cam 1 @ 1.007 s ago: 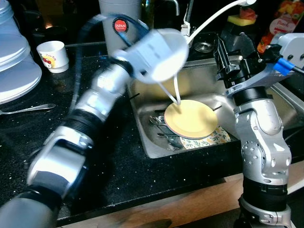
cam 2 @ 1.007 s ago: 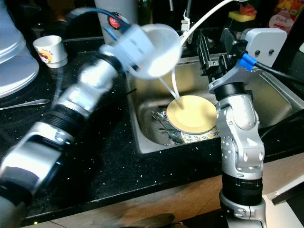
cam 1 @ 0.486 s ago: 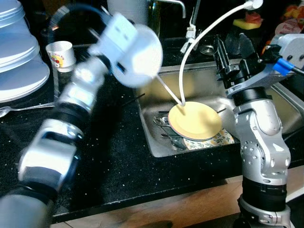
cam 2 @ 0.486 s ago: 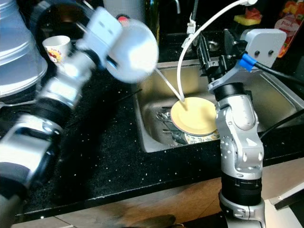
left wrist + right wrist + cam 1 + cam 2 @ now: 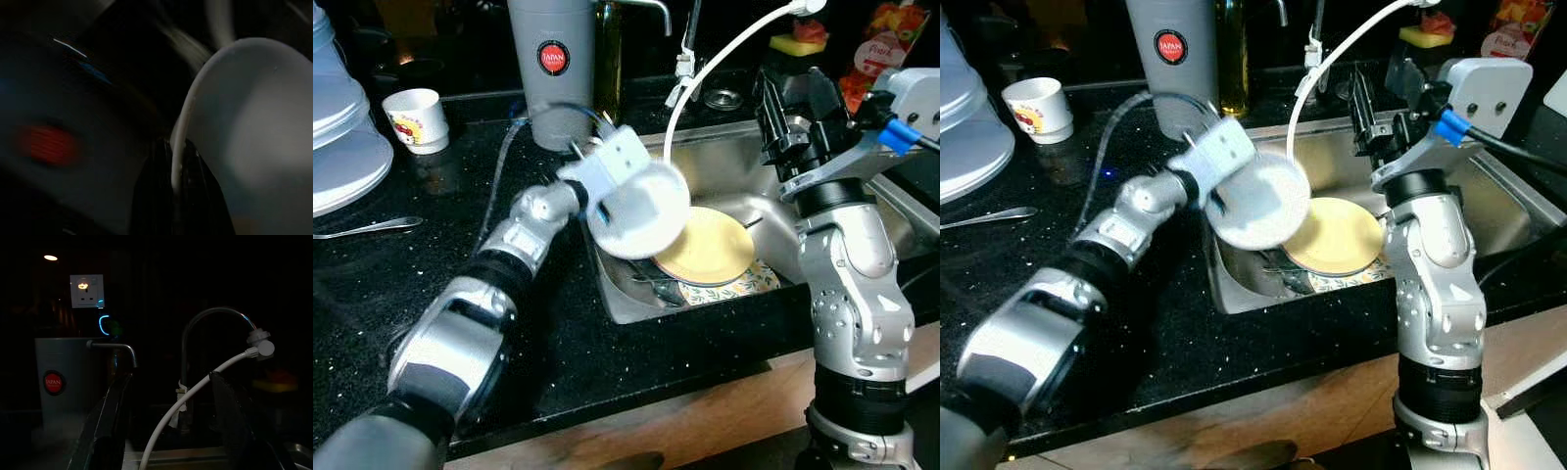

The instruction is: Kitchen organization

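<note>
While the left gripper point(image 5: 178, 161) was clenched on the round white ceramic bowl's point(image 5: 641, 209) rim, the steel sink point(image 5: 724, 157) lay directly beneath; the right gripper point(image 5: 798, 108), released, hovered beyond.

The left arm point(image 5: 489, 294) reaches forward and inward with its wrist point(image 5: 543, 204) bent, and the left gripper point(image 5: 172, 169) is closed on the rim of a white bowl point(image 5: 641, 208), which it holds tilted on edge. The right arm point(image 5: 852, 294) stands upright from the elbow, and the right gripper point(image 5: 795, 103) is raised with its two black fingers point(image 5: 107, 431) spread apart and holding nothing.
</note>
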Robot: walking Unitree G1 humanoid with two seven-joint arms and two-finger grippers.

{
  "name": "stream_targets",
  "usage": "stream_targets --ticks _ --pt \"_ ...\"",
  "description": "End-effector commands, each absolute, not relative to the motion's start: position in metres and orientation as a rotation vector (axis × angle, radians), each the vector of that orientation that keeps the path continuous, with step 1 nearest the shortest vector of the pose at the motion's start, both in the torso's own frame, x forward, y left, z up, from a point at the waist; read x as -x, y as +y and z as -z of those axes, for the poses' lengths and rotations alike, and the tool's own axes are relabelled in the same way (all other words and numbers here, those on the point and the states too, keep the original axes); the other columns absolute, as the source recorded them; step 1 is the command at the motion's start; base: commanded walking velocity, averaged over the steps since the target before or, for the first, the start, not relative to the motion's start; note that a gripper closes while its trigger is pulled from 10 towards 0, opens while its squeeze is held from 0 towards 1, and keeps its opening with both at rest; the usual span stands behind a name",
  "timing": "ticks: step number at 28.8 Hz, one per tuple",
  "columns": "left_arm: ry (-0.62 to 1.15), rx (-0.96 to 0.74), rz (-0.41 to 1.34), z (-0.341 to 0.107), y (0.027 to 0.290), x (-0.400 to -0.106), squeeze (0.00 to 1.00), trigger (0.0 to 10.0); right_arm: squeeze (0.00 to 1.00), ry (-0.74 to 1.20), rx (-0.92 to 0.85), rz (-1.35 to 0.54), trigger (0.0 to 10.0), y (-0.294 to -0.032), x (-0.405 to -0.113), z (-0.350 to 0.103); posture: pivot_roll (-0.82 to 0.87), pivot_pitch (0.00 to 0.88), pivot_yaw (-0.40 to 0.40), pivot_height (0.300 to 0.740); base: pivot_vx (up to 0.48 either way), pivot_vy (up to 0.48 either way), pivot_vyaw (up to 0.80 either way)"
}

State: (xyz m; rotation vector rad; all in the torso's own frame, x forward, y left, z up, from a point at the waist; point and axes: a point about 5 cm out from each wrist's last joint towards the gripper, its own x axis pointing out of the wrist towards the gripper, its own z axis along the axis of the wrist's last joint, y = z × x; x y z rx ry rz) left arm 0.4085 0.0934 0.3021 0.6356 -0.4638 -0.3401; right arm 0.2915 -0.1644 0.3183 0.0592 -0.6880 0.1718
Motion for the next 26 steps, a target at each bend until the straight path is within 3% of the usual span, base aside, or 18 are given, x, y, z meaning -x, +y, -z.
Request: stream_targets --ticks 1,6,8,10,15,16,17,26 --pt "-0.596 -0.569 0.275 -0.331 0.102 -0.403 0.00 10.0 0.00 -0.709 -0.052 -0.183 10.0 -0.163 -0.291 -0.323 0.01 0.035 -0.013 0.740 0.000 0.000 0.00" --pt "-0.742 -0.597 0.045 -0.368 0.136 -0.394 0.00 10.0 0.00 -0.713 -0.051 -0.190 10.0 -0.162 -0.292 -0.324 0.02 0.032 -0.013 0.740 0.000 0.000 0.00" --pt "-0.607 -0.851 -0.091 -0.357 0.162 -0.402 0.00 10.0 0.00 -0.713 -0.052 -0.190 10.0 -0.161 -0.291 -0.323 0.02 0.038 -0.005 0.740 0.000 0.000 0.00" --pt "-0.544 -0.995 -0.133 -0.348 0.178 -0.403 0.00 10.0 0.00 -0.712 -0.053 -0.188 10.0 -0.161 -0.291 -0.323 0.02 0.043 -0.004 0.740 0.000 0.000 0.00" --pt "-0.447 -0.994 -0.212 -0.333 0.213 -0.399 0.00 10.0 0.00 -0.704 -0.053 -0.180 10.0 -0.164 -0.291 -0.321 0.02 0.043 -0.004 0.740 0.000 0.000 0.00" --pt "-0.384 -1.030 -0.307 -0.323 0.242 -0.388 0.00 10.0 0.00 -0.698 -0.056 -0.180 10.0 -0.164 -0.291 -0.319 0.03 0.054 0.001 0.740 0.000 0.000 0.00" --pt "-0.361 -1.040 -0.348 -0.319 0.252 -0.384 0.00 10.0 0.00 -0.696 -0.058 -0.182 10.0 -0.163 -0.291 -0.318 0.03 0.054 0.001 0.740 0.000 0.000 0.00" --pt "-0.296 -1.072 -0.497 -0.284 0.271 -0.357 0.00 10.0 0.00 -0.685 -0.070 -0.207 10.0 -0.158 -0.294 -0.315 0.07 0.063 0.003 0.740 0.000 0.000 0.00"
